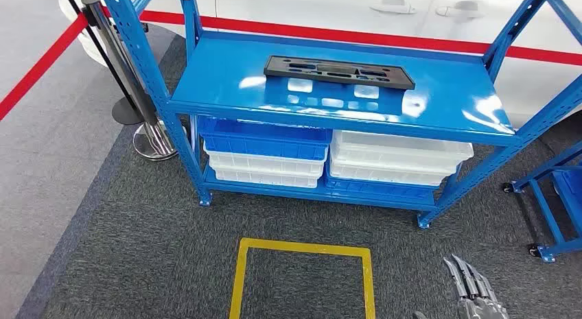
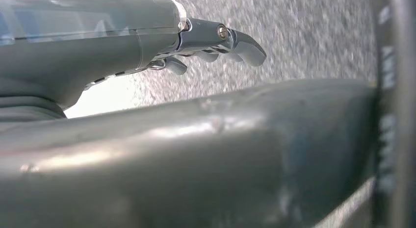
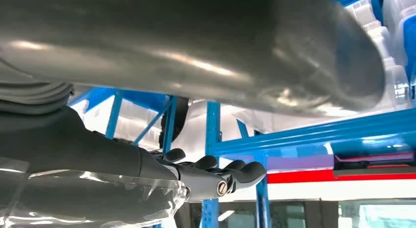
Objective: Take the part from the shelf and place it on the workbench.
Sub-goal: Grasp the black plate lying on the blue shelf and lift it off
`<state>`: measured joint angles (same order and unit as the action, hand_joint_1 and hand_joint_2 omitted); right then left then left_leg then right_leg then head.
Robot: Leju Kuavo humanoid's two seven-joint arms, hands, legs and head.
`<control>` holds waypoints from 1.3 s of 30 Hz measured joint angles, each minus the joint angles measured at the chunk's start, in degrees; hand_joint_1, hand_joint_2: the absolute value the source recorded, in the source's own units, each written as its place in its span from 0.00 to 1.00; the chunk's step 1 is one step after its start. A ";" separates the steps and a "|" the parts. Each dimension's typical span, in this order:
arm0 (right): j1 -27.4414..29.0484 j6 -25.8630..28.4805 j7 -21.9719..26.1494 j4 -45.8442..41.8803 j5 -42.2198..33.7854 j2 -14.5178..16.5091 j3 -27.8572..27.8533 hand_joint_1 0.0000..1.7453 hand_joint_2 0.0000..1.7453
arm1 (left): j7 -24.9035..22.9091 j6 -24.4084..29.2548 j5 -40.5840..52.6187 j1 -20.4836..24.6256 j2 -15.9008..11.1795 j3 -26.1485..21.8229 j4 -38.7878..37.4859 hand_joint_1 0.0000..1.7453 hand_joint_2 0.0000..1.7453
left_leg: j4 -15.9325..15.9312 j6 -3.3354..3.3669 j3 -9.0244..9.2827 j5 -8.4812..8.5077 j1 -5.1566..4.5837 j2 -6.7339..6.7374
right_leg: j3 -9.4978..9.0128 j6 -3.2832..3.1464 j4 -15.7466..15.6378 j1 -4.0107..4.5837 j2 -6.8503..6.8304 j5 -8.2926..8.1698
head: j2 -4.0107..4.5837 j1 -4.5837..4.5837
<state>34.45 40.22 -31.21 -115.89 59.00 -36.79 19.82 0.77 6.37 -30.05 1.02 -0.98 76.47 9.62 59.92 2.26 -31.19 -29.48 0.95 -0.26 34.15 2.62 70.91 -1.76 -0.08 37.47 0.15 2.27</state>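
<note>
A dark speckled carpet (image 1: 137,250) is seen covering the near floor, with a paler grey strip (image 1: 41,161) along the left and a yellow square outline (image 1: 302,271) marked on it in the near middle. A blue metal shelf (image 1: 439,99) is set at the far side, its glossy top level lit by reflections; on the lower level, blue bins (image 1: 264,139) and white bins (image 1: 398,154) are stacked side by side. A chrome stanchion (image 1: 152,137) with red rope (image 1: 34,75) is placed at the far left, a white panel with a red stripe (image 1: 343,36) is seen behind the shelf, and a second blue frame on castors (image 1: 549,209) is found at the right edge. The part (image 1: 340,72), a flat, long black plate with several cut-out slots, is laid flat on the top level, toward its far side. The right hand (image 1: 473,291) is seen low at the near right, fingers extended and apart, nothing held, well apart from the part. The left hand (image 2: 216,41) is shown over the carpet, fingers slightly curled, nothing gripped.
</note>
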 joint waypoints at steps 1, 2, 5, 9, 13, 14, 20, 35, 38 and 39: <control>0.09 0.00 0.00 -0.01 0.03 0.00 -0.07 0.00 0.00 | 0.04 0.01 0.00 0.03 0.00 0.01 0.00 0.00 0.00 | 0.00 0.09 0.16 -0.16 -0.11 -0.04 | 1.24 -0.04 1.55 0.04 0.00 0.13 | 0.00 0.00; 0.18 0.00 -0.01 -0.04 0.05 0.00 -0.16 0.00 0.00 | 0.06 0.02 0.00 0.03 0.01 0.03 0.00 0.00 0.00 | 0.00 0.15 0.39 -0.35 -0.21 -0.08 | 2.08 -0.13 2.25 0.09 0.00 -0.30 | 0.00 0.00; 0.72 0.00 -0.07 -0.44 0.20 -0.02 -0.74 0.00 0.00 | 0.13 0.03 -0.02 0.00 0.02 0.17 0.00 0.00 0.00 | -0.05 0.35 2.20 -1.61 -0.73 -0.33 | 3.48 -1.19 -0.58 0.67 0.04 -6.22 | 0.00 0.00; 1.49 0.02 -0.21 -1.31 0.45 -0.19 -1.66 0.00 0.00 | 0.22 0.05 -0.19 -0.01 0.22 0.55 -0.02 0.00 0.00 | -0.45 -0.18 3.36 -2.96 -0.96 -0.50 | 0.80 -3.08 -9.14 1.88 0.11 -10.44 | 0.00 -0.08; 2.05 0.03 -0.46 -2.13 0.61 -0.27 -2.23 0.00 0.00 | 0.32 0.08 -0.33 0.18 0.15 0.64 -0.03 0.00 0.00 | 0.27 -1.22 3.49 -4.16 -1.09 -0.05 | -1.30 -3.28 -12.45 1.25 0.03 -9.70 | 0.00 -0.08; 2.14 0.03 -0.48 -2.24 0.63 -0.26 -2.27 0.00 0.00 | 0.34 0.08 -0.33 0.22 0.13 0.66 -0.03 0.00 0.00 | 2.61 -1.48 2.44 -5.27 -1.06 0.00 | -2.04 -3.33 -13.05 0.99 -0.05 -9.61 | 0.00 -0.07; 2.26 0.02 -0.50 -2.34 0.65 -0.25 -2.32 0.00 0.00 | 0.31 0.08 -0.33 0.00 0.05 0.72 -0.04 0.00 0.00 | 11.41 -2.65 -5.67 -3.02 -0.20 0.06 | -5.61 -2.98 -13.38 0.71 -0.08 -7.19 | 0.00 -0.08; 3.89 0.00 -0.71 -3.56 1.23 -0.34 -4.86 0.00 0.00 | 0.22 0.25 -0.48 0.01 -0.07 0.79 -0.04 0.00 0.00 | -0.34 0.75 1.42 -0.76 -0.76 -0.22 | 4.32 -0.45 2.05 0.64 0.05 -3.71 | 0.00 -0.11; 4.54 -0.09 -1.04 -4.21 0.92 -1.08 -6.01 0.00 0.00 | 0.22 0.14 -0.42 0.01 0.05 0.89 -0.04 0.00 0.00 | -0.44 0.48 2.97 -2.11 -1.05 -0.36 | 1.36 -1.89 -7.64 1.35 0.11 -10.59 | 0.00 -0.11; 4.79 -0.12 -1.13 -4.49 0.76 -1.46 -6.44 0.00 0.00 | 0.26 0.11 -0.40 0.07 0.11 0.91 -0.04 0.00 0.00 | -0.49 0.28 3.04 -2.37 -1.06 -0.37 | 0.72 -2.27 -9.47 1.61 0.10 -10.98 | 0.00 -0.11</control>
<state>39.24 40.10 -32.34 -120.37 59.76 -38.25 13.38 1.03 6.48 -30.46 1.09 -0.87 77.38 9.57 59.43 2.54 -28.15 -31.85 -0.11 -0.63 34.86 0.35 61.44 -0.15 0.03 26.49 0.15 2.16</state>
